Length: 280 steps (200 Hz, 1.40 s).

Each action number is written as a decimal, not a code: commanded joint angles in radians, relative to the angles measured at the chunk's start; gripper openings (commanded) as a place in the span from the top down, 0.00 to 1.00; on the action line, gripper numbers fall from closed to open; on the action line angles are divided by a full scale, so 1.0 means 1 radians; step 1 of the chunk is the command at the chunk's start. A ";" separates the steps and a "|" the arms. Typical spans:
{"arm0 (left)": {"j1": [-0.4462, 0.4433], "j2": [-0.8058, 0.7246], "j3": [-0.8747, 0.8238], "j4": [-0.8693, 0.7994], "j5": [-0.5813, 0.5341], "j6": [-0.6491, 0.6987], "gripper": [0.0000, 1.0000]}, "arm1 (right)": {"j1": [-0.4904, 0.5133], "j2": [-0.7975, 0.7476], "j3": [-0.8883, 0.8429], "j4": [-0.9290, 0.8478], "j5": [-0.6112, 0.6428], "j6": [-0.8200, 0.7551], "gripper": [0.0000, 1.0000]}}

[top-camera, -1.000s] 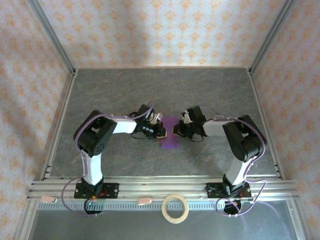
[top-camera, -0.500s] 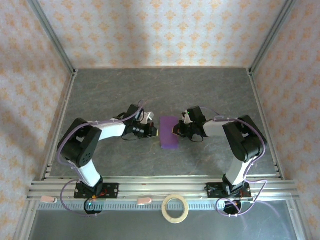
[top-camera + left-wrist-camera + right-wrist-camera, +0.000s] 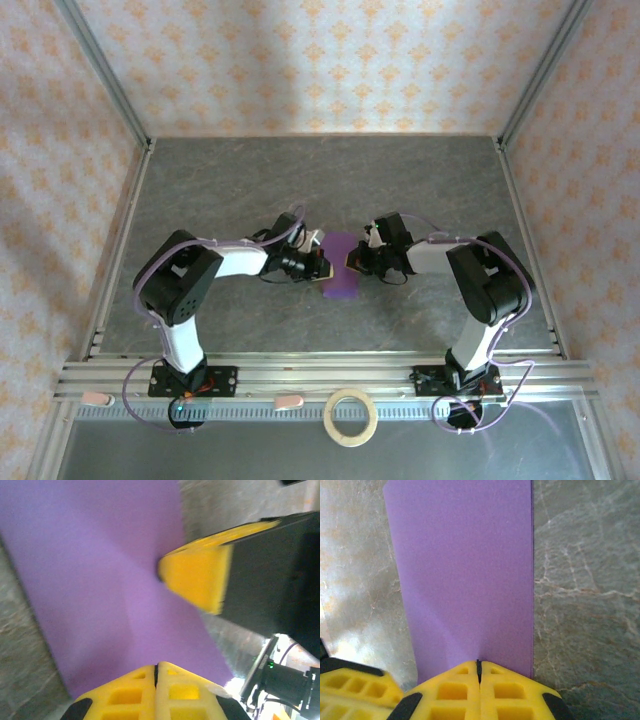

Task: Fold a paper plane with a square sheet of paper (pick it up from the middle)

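Grey marbled table (image 3: pixel 250 180), patterned walls on three sides, metal rail along the near edge with a tan tape ring (image 3: pixel 351 417) lying on it, well apart from the work.

Left side: left gripper (image 3: pixel 318 266) reaches in low to the left edge of the purple sheet (image 3: pixel 341 282). Its wrist view has the yellow pads pressed together, tips right at the sheet's border. Cannot tell whether paper sits between them or they merely rest on it.

Centre: sheet lies mid-table between the two grippers as a narrow rectangle, longer front to back. Reads as already folded, no pointed nose yet. Faint buckles run across it from each gripper's tip.

Right side: right gripper (image 3: pixel 352 260) meets the opposite long edge, pads closed, and the sheet appears to be pinched in them.

Risks, as I judge them: two closed grippers on opposite edges of thin paper. Pulling apart could tear it; pushing together could set a stray crease. A grip this shallow could slip and skew the fold.
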 commanded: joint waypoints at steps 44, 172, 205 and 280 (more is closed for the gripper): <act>0.003 -0.008 -0.084 -0.193 -0.157 0.195 0.99 | -0.007 0.042 -0.045 -0.164 0.129 -0.008 1.00; -0.062 -0.116 -0.048 0.055 -0.010 -0.056 0.99 | -0.006 0.036 -0.061 -0.139 0.125 0.009 1.00; -0.064 -0.053 -0.070 0.001 -0.035 0.003 0.99 | -0.007 0.034 -0.064 -0.139 0.123 0.007 1.00; -0.061 -0.105 -0.221 -0.065 -0.073 0.119 0.98 | -0.006 0.043 -0.061 -0.134 0.120 0.007 1.00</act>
